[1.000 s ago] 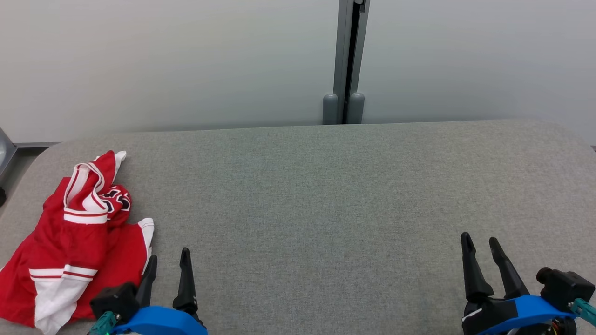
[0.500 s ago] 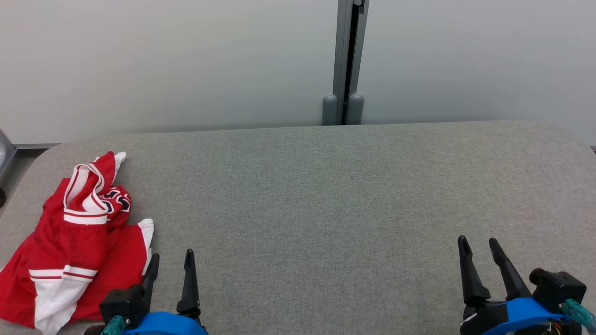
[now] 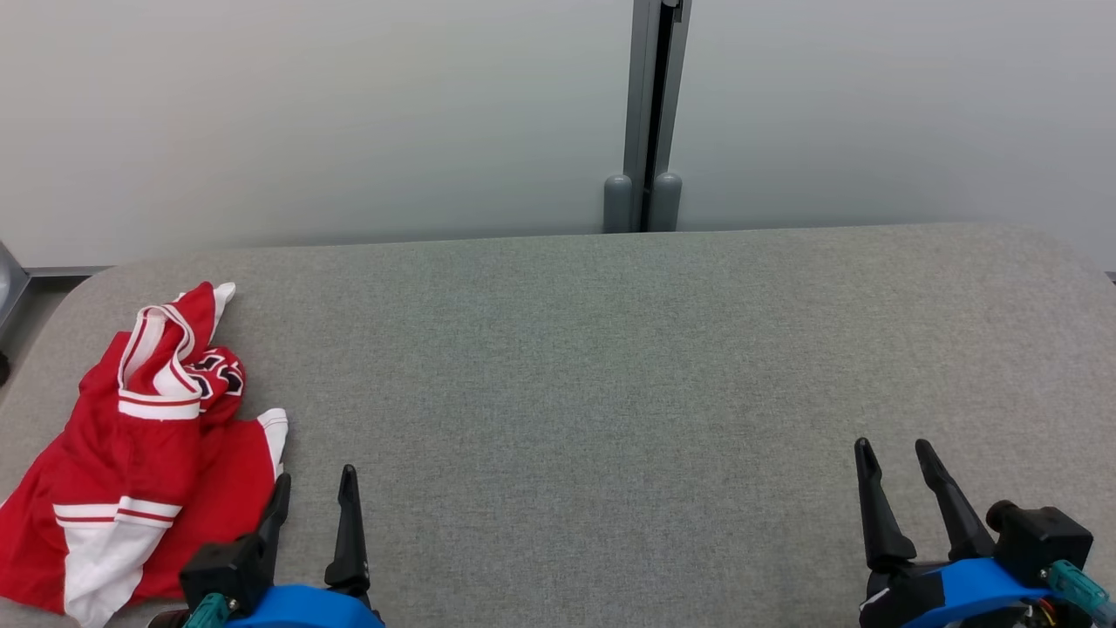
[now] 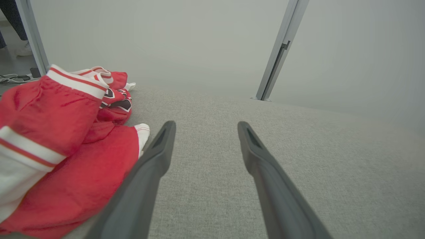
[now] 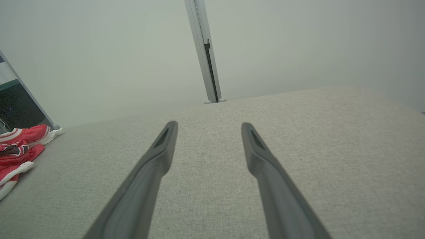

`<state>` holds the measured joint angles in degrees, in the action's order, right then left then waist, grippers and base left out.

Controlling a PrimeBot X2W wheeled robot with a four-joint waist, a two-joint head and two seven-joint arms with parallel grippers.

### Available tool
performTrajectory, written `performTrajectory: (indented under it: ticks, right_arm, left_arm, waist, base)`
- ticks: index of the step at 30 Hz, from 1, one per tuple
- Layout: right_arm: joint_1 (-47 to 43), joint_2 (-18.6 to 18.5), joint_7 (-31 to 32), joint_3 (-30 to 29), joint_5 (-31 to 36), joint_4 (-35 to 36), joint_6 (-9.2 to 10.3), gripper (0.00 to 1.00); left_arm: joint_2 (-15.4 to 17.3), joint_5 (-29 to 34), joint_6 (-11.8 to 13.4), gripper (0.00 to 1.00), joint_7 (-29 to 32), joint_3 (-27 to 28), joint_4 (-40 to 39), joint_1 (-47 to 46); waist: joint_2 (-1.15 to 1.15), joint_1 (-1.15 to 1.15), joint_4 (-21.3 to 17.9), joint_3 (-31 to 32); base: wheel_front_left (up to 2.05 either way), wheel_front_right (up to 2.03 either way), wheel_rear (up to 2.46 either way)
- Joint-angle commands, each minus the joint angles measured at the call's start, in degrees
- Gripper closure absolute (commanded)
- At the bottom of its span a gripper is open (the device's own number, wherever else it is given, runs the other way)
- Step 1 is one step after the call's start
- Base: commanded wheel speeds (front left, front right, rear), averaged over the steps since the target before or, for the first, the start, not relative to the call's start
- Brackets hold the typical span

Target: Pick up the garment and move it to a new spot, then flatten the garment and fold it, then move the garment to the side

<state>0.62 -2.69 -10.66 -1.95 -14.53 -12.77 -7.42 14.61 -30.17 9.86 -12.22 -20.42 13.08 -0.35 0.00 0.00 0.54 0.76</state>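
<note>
A crumpled red garment (image 3: 131, 453) with white bands and black lettering lies bunched at the left end of the grey padded table (image 3: 610, 366). My left gripper (image 3: 314, 478) stands open just right of the garment's near edge, holding nothing. The left wrist view has the garment (image 4: 56, 139) heaped to the left of the spread fingers (image 4: 159, 156), the left one close beside its hem. My right gripper (image 3: 891, 449) is open at the lower right, far from the cloth. In the right wrist view the garment (image 5: 16, 149) sits at the far left edge.
A pale wall with a grey vertical post (image 3: 649, 113) runs behind the table. The table's rounded left corner (image 3: 78, 288) lies just beyond the garment. Cables on the floor (image 4: 13, 78) show past the table's left end.
Both grippers shifted only slightly at the bottom of the head view and stayed open. The garment has not moved.
</note>
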Motion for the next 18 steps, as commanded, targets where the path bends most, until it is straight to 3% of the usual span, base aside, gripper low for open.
performTrajectory:
  ticks: [1, 18]
  right_arm:
    - [-0.6, -0.3, -0.4, 0.0, 1.0, 0.4, -0.12, 0.0]
    - [-1.1, -0.3, 2.4, -0.2, -0.9, 2.8, -0.09, 0.0]
  left_arm:
    - [0.4, 0.3, 0.2, 0.0, -0.5, 0.3, -0.4, 0.4]
    - [2.1, -1.4, 1.3, 0.0, 3.5, 0.7, -4.9, 1.0]
  waist:
    - [0.0, 0.0, 0.0, 0.0]
    - [0.0, 0.0, 0.8, 0.0]
  base:
    - [0.0, 0.0, 0.0]
    - [0.0, 0.0, 0.0]
